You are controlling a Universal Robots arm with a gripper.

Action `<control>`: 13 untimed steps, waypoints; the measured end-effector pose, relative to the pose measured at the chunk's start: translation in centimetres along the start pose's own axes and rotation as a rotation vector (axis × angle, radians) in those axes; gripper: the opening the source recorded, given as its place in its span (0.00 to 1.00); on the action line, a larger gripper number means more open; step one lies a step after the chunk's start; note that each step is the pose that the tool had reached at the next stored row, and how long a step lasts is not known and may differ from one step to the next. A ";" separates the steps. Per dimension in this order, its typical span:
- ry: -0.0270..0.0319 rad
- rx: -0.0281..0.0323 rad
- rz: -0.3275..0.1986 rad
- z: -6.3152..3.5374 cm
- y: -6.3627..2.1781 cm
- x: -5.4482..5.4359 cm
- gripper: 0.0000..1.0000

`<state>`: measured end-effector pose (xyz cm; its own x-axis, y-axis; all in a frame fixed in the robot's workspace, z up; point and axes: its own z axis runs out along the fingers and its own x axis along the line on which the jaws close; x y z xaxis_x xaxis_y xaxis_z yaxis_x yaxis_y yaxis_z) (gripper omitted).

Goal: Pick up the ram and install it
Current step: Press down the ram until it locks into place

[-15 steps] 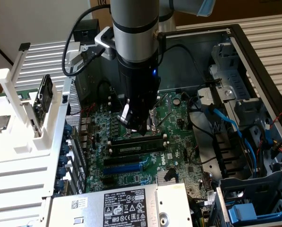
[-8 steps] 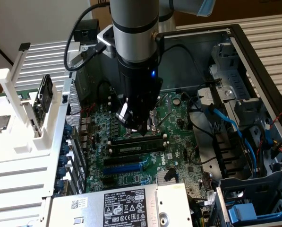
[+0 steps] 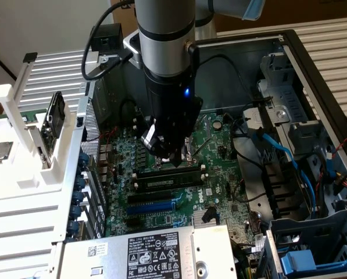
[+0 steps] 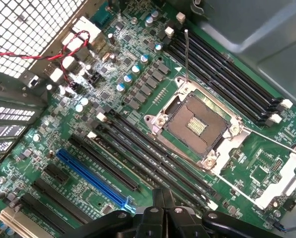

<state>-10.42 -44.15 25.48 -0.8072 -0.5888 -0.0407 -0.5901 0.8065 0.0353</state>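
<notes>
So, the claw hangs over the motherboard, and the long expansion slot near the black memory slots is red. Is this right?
Not quite. The long expansion slot is blue, not red; the wrist view shows it plainly. The rest holds: the claw hangs over the motherboard, and that slot lies near the black memory slots.

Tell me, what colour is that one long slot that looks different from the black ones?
Bright blue. The expansion slot shows best in the wrist view.
</notes>
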 end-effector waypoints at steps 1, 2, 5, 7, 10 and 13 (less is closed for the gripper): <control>-0.0005 0.0006 0.014 0.00 0.00 0.0 0.10; -0.0009 0.0011 0.026 0.00 0.00 0.0 0.10; -0.0028 0.0032 0.079 0.00 0.00 0.0 0.10; -0.0038 0.0043 0.106 0.00 0.00 0.0 0.10; -0.0051 0.0059 0.145 0.00 0.00 0.0 0.10; -0.0064 0.0076 0.186 -0.01 0.00 0.0 0.10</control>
<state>-10.42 -44.15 25.49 -0.9022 -0.4295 -0.0405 -0.4308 0.9017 0.0353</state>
